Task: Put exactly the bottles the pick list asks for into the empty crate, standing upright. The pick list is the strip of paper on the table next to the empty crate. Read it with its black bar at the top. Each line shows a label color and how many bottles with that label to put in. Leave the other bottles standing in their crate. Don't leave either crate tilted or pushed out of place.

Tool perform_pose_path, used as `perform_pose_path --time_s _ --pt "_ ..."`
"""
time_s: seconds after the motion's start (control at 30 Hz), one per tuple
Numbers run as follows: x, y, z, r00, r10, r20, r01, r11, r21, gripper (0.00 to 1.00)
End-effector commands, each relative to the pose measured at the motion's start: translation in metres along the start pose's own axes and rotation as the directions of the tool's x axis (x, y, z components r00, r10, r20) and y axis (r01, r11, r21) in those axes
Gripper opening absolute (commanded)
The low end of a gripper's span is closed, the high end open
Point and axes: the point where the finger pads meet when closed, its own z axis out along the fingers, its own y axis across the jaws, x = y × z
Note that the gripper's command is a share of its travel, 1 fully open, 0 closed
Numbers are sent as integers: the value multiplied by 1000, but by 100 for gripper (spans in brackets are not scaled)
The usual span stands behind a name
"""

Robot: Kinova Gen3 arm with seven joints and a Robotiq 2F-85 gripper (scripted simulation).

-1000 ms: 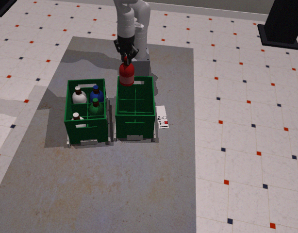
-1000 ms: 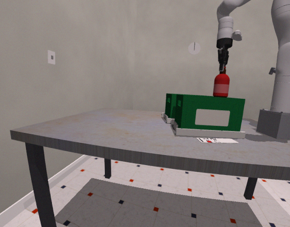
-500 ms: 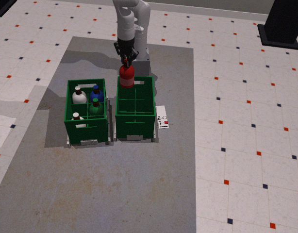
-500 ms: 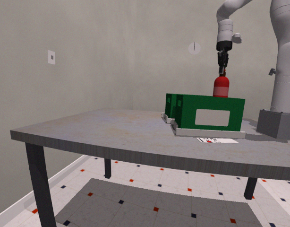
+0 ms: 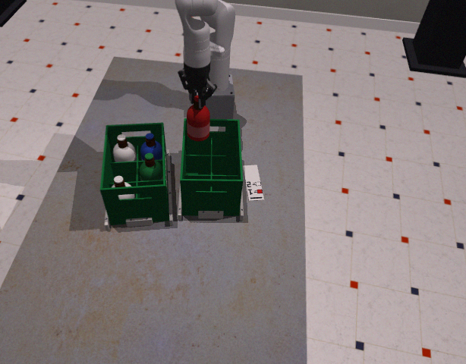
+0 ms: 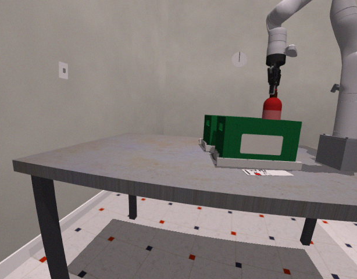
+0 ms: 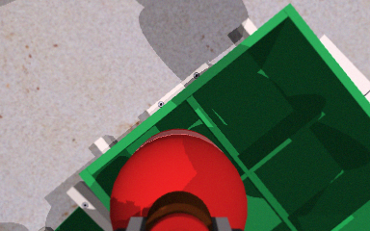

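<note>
My gripper (image 5: 197,97) is shut on the neck of a red bottle (image 5: 197,122) and holds it upright over the far left cell of the empty green crate (image 5: 211,167). In the side view the red bottle (image 6: 271,108) has its base just inside the crate's rim (image 6: 256,138). The wrist view shows the bottle's red shoulder (image 7: 178,185) above that corner cell. The other crate (image 5: 134,172) on the left holds two white bottles (image 5: 124,149), a blue bottle (image 5: 150,146) and a green bottle (image 5: 149,167). The pick list (image 5: 253,183) lies right of the empty crate, black bar toward the front.
The arm's grey base (image 6: 338,151) stands just behind the crates. Both crates sit in white holders (image 5: 210,214). Dividers split each crate into cells.
</note>
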Motion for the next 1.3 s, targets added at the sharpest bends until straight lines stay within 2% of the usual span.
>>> perform_pose_path --time_s 0.0,1.27 --pt "0 0 0 1000 0 2 0 1000 0 10" --pt "0 0 34 1000 0 2 0 1000 0 10"
